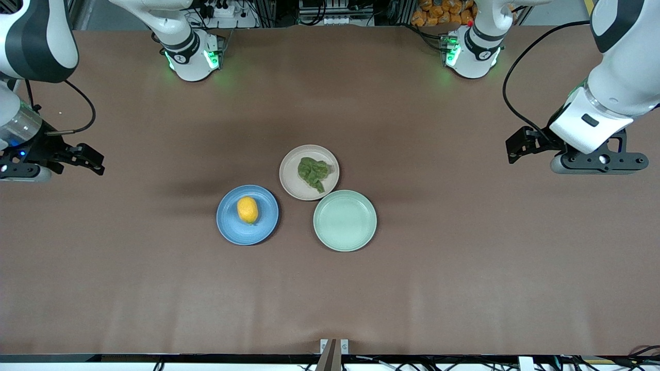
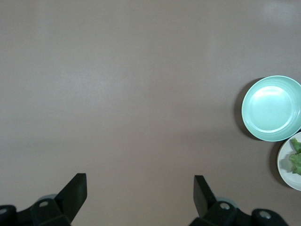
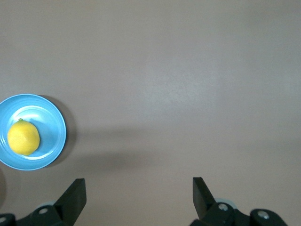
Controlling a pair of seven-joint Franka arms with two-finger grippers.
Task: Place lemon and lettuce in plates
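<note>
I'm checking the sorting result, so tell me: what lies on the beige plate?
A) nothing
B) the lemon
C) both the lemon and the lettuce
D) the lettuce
D: the lettuce lies alone on the beige plate, while the lemon sits on the blue plate and the mint-green plate holds nothing.

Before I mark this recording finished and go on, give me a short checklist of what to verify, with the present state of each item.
1. Lemon lies in the blue plate: ok.
2. Lettuce lies in the beige plate, inside its rim: ok.
3. Mint-green plate holds nothing: ok.
4. Left gripper open, nothing between its fingers, over bare table toward the left arm's end: ok.
5. Right gripper open, holding nothing, over bare table toward the right arm's end: ok.
6. Whether the beige and mint-green plates touch or overlap: cannot tell.
</note>
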